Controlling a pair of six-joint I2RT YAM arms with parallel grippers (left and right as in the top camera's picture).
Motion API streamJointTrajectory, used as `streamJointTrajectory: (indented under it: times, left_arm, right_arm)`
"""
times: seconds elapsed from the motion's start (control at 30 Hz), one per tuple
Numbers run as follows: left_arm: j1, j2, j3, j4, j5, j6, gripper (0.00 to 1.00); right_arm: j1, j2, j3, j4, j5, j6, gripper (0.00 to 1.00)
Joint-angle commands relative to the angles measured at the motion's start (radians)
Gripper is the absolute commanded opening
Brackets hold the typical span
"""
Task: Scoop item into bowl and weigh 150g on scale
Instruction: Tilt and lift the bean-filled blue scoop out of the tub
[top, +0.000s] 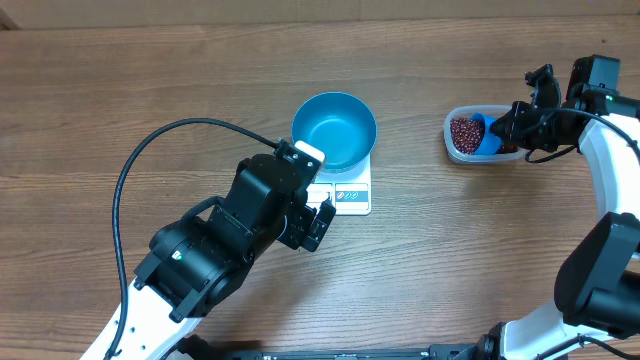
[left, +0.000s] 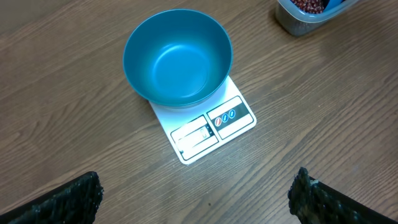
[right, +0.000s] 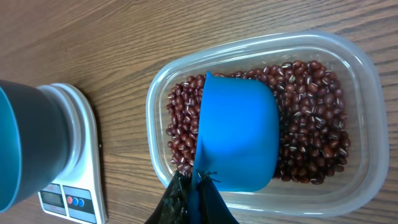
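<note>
The wooden desk (top: 150, 80) fills all views. The left arm (top: 215, 250) comes from the near left corner and covers the near left corner of the scale in the overhead view. Its left fingers (left: 68, 202) are spread wide apart and hold nothing. Only their dark tips show, cut off at the bottom edge of the left wrist view.

The right arm (top: 600, 150) reaches in from the right and hides the right end of the tub from above.

The blue bowl (top: 334, 130) stands on the scale (top: 350, 193) near the middle of the desk, and it looks empty. It covers the far part of the scale, so only the near strip with the display and buttons shows. The display is too small to read.

The clear tub (right: 367, 124) stands to the right of the scale, well apart from it.

The blue scoop (right: 239, 137) lies in the tub on the beans. The right fingers (right: 180, 202) are pinching its handle, which they mostly hide. Only the scoop's smooth outer side shows, so I cannot tell what is inside it.

The beans (right: 311, 124) are all in the tub, partly covered by the scoop.
</note>
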Motion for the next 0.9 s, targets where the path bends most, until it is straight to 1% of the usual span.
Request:
streamJointTrajectory:
  times: [0.0,0.23,0.6,0.87]
  left_arm:
    - [0.002,0.003,-0.012,0.003,0.012,-0.014,0.99]
    - [0.002,0.003,-0.012,0.003,0.012,-0.014,0.99]
    - [0.002,0.003,-0.012,0.003,0.012,-0.014,1.00]
    - [0.002,0.003,-0.012,0.003,0.012,-0.014,1.00]
  right_arm:
    - [-0.015,0.002,0.001,0.000,-0.085,0.032,0.04]
    - [-0.051,0.003,0.001,0.000,-0.100,0.105,0.04]
    - [-0.094,0.003,0.001,-0.001,-0.138,0.111,0.04]
    - [-0.185,0.003,0.001,-0.005,-0.270,0.110,0.04]
